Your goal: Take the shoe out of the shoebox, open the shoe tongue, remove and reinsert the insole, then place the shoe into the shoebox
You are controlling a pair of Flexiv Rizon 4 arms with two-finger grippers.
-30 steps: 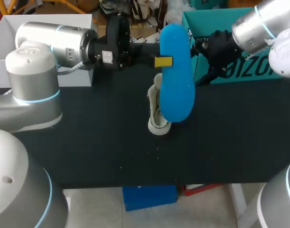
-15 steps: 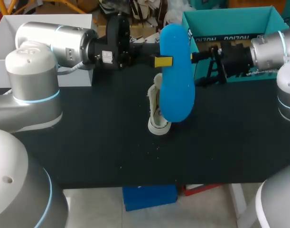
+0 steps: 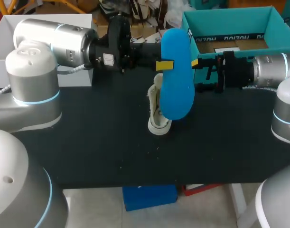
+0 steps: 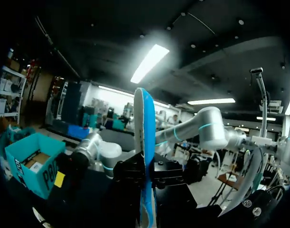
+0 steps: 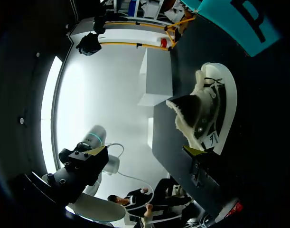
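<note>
A blue insole (image 3: 176, 78) hangs in the air over the table, with my left gripper (image 3: 163, 64) shut on its edge. In the left wrist view the insole (image 4: 144, 137) stands edge-on between the fingers. Below it the white shoe (image 3: 157, 118) lies on the black table (image 3: 88, 152). My right gripper (image 3: 196, 74) is open, well below the insole and just to its right, with nothing between its fingers. The right wrist view looks across at the shoe (image 5: 209, 114) and my left gripper (image 5: 83, 164). The teal shoebox (image 3: 230, 21) stands open at the back right.
A white box (image 3: 45, 23) stands at the back left, behind my left arm. The shoebox holds some cardboard or paper (image 3: 230, 46). The table's front half has only a few crumbs on it.
My right arm has swung down and levelled out, turning its open gripper while the fingertips stayed almost in place. The left gripper and insole have barely shifted.
</note>
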